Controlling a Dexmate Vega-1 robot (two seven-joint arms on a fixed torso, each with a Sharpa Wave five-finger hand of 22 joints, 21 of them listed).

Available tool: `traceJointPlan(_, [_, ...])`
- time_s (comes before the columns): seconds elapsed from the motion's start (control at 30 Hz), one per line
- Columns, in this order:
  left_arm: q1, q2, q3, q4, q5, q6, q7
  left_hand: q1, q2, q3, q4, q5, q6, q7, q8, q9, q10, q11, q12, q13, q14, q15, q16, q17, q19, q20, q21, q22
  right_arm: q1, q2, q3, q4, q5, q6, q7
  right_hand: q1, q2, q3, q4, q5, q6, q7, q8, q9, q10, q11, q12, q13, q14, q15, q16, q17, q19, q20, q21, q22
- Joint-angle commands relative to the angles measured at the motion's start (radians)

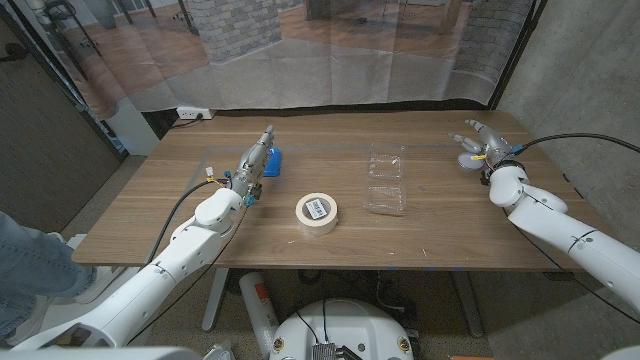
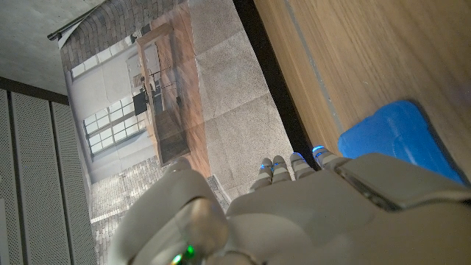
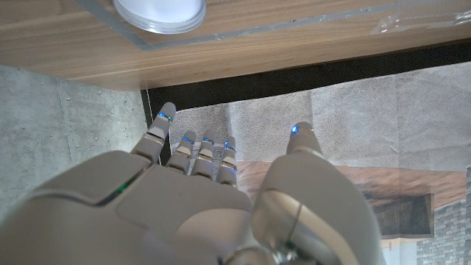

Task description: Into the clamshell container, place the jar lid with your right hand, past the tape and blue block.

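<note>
The white jar lid [image 3: 158, 10] lies on the table beside my right hand's palm, apart from it. My right hand [image 1: 476, 145] hovers at the table's far right with its fingers spread and nothing in it. The clear clamshell container [image 1: 387, 180] lies open to its left, and its edge [image 3: 427, 18] shows in the right wrist view. The tape roll [image 1: 316, 212] sits at mid-table. The blue block [image 1: 272, 161] [image 2: 397, 136] lies at the far left, right beside my left hand [image 1: 254, 165], whose fingers are straight and hold nothing.
A person's leg in jeans [image 1: 30, 265] shows beyond the table's left end. A thin taped outline [image 3: 243, 35] marks the wood around the lid. A curtain printed with a room scene hangs behind the far edge.
</note>
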Motion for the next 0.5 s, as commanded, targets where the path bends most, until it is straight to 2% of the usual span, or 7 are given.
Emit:
traceJointPlan(0.03, [0.002,0.002,-0.002,-0.003,0.000,0.002,0.003,0.011,0.004,-0.006,0.004,0.002,0.004,0.002,-0.003,0.005,0.002,0.002,-0.002,0.002,0.003,0.002,-0.002,0.002,-0.023,0.001,-0.001,0.003,0.022,-0.020,-0.031,-0.034,-0.031,-0.086,0.045,0.010,-0.007,0.002,-0.010,0.008,-0.015,0.003,-0.001,0.003,-0.009,0.012,-0.006,0.004,-0.012,0.006,0.000,0.003,-0.007,0.021,-0.008,0.004])
traceJointPlan(0.2, [0.007,0.006,-0.004,-0.013,0.002,0.005,0.010,0.012,0.006,-0.006,0.003,0.002,0.004,0.002,-0.004,0.005,0.001,0.005,-0.003,0.002,0.002,0.001,-0.003,0.002,-0.022,-0.003,-0.002,0.003,0.025,-0.023,-0.033,-0.031,-0.030,-0.086,0.049,0.016,-0.013,0.001,-0.014,0.010,-0.022,-0.001,0.001,0.003,-0.011,0.009,-0.004,0.005,-0.014,0.006,0.003,0.002,-0.021,0.036,-0.022,0.004])
traceJointPlan(0.5, [0.016,0.013,-0.010,-0.028,0.004,0.003,0.015,0.014,0.009,-0.007,0.003,0.002,0.005,0.001,-0.004,0.005,0.001,0.002,-0.003,0.002,0.002,0.000,-0.003,0.002,-0.023,0.001,-0.003,0.004,0.025,-0.030,-0.032,-0.047,-0.028,-0.123,0.059,0.022,-0.020,0.000,-0.018,0.012,-0.026,-0.007,0.002,0.003,-0.014,0.011,-0.003,0.005,-0.018,0.008,0.003,0.002,-0.024,0.040,-0.030,0.004])
